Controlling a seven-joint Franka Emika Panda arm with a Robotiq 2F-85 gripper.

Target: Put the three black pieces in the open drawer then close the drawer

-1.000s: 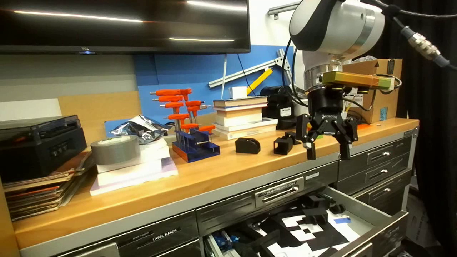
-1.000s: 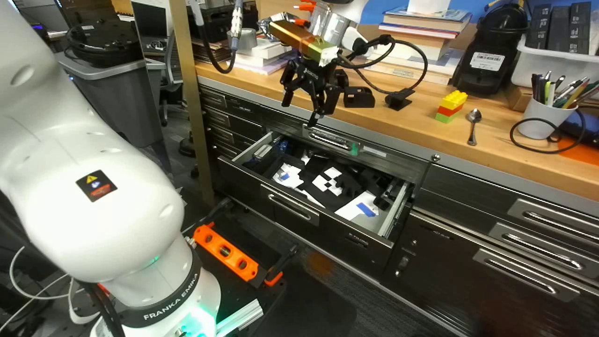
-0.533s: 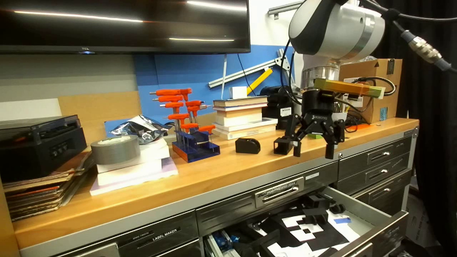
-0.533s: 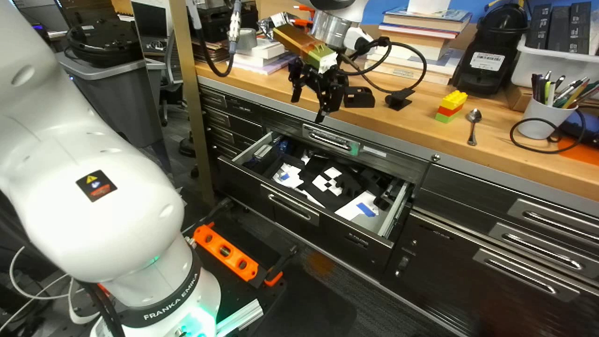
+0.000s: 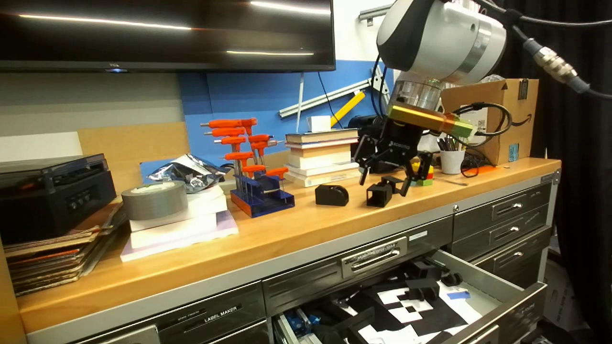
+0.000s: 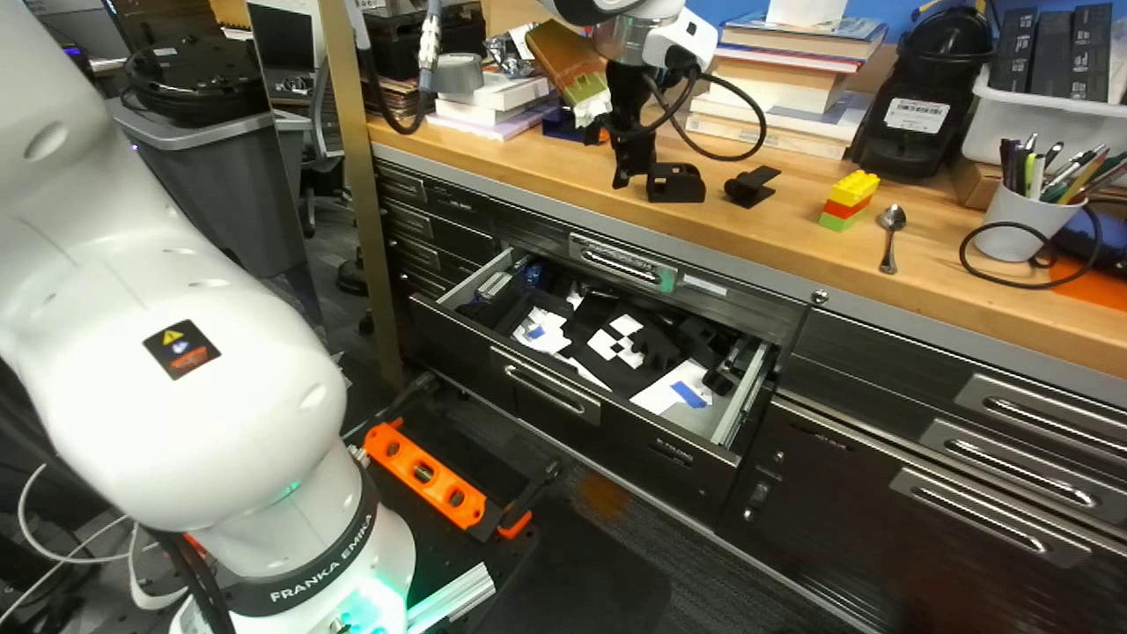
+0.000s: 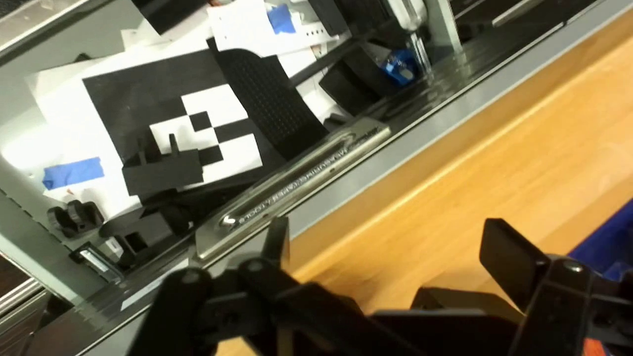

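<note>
Two items of the task lie apart on the wooden bench top [image 5: 267, 234]: a low rounded black piece [image 5: 332, 195] and a box-ended black piece [image 5: 381, 197]. Below, the wide grey metal drawer [image 6: 616, 436] stands pulled out; over the black-and-white patterned sheet [image 7: 215, 106] inside it sits a bracket-like black piece [image 7: 165, 172], perhaps the third, though other dark objects [image 7: 148, 232] there leave room for doubt. The Robotiq gripper [image 5: 383, 187] hangs tilted above the bench top, its fingers [image 7: 509, 259] spread wide and gripping nothing; from where I stand I cannot tell which of the two pieces it is aimed at. Step in hand, as judged: the approach to the next pick-up, with closing the drawer not yet due. The next move calls for squaring the fingers over one piece, lowering them to straddle it, and gripping firmly before any lift; the carry must then clear the bench top's edge on its way down to the drawer
</note>
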